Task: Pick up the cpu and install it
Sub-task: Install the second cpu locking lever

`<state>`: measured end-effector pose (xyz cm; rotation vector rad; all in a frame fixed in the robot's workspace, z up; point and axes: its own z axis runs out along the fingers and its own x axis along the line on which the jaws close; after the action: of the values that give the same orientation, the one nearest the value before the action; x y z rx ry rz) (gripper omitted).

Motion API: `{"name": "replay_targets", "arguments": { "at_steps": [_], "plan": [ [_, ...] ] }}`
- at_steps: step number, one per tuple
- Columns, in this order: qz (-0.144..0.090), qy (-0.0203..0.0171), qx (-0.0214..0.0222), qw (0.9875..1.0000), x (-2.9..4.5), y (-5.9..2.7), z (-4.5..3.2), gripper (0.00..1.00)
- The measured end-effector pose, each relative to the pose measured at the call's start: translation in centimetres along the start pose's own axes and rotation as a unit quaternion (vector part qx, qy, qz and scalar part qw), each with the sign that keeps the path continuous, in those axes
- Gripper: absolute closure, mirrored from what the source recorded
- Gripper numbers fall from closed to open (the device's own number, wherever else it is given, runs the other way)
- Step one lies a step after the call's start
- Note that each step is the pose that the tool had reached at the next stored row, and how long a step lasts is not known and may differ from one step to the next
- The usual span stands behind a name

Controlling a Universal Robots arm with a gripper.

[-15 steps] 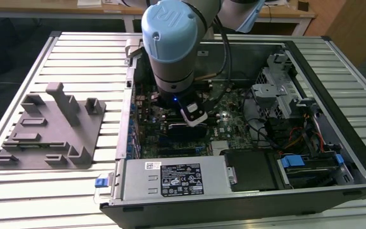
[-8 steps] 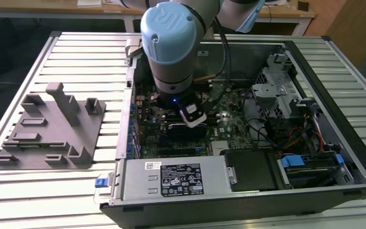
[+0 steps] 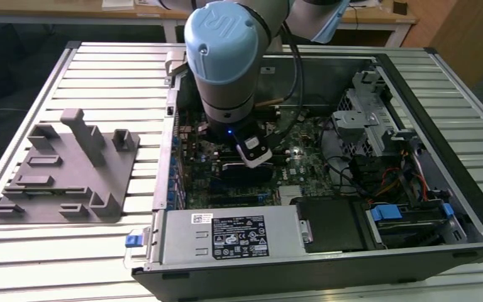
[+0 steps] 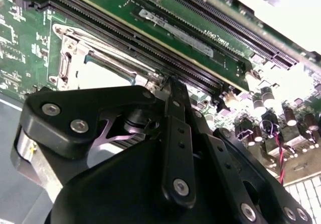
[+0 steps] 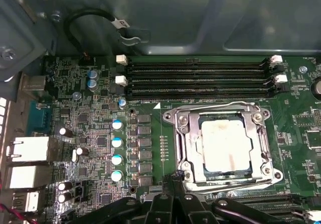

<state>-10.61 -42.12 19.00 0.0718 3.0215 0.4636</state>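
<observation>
Pale silver cpu (image 5: 224, 146) on a green motherboard (image 5: 150, 133); black end effector (image 5: 173, 181).

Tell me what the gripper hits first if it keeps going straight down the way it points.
Probably the metal socket frame around the cpu: the gripper sits at the frame's edge in the first wrist view. Depth is unclear.

I count one open computer case (image 3: 409, 251) on the slatted table (image 3: 99, 75), one grey fixture (image 3: 65, 173) beside it, and one arm with one gripper (image 5: 173, 181). On the motherboard (image 5: 100, 143): more than four memory slots (image 5: 198, 76), one socket frame (image 5: 223, 146), one cpu (image 5: 225, 142).
</observation>
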Motion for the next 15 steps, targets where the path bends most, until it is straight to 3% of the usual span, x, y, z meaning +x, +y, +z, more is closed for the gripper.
{"name": "replay_targets", "arguments": {
  "at_steps": [15],
  "plan": [
    [0.000,0.0001,0.0004,1.0000,-0.29,1.09,-3.04,0.89]
  ]
}}
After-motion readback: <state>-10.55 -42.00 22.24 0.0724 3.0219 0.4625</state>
